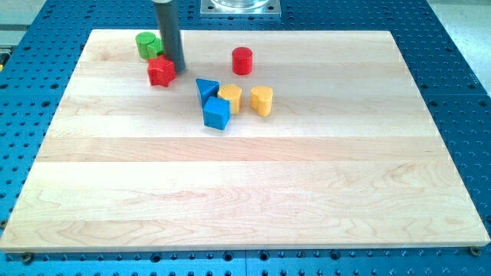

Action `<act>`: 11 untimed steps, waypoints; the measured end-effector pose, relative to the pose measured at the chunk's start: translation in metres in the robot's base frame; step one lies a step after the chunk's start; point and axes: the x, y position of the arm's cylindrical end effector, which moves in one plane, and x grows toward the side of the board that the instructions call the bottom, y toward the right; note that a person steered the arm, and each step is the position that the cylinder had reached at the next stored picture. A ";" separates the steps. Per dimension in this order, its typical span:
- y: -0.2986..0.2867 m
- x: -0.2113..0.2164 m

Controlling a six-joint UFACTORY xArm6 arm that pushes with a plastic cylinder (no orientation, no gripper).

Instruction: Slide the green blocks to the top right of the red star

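While the green blocks (148, 44) sat bunched near the table's (307, 192) top-left corner, touching the red star (161, 70) from its upper left, my tip (178, 67) stood just right of both. Being a bare rod, this tool pinched nothing. It seemed placed for pushing.

My tip (179, 67) rests just right of the green blocks (148, 44) and red star (161, 70).

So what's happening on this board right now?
A robot arm's rod has my tip down near the board's top left, just right of the green blocks and at the red star's upper right edge. The green blocks sit above the star, slightly left. The red cylinder, blue blocks and yellow blocks sit apart to the right.
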 end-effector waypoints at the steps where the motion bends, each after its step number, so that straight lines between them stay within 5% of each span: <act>1: 0.032 -0.032; 2: 0.030 -0.085; 4: -0.095 -0.091; 5: -0.073 -0.068; 8: -0.005 -0.088; 9: 0.065 -0.076; 11: 0.083 -0.029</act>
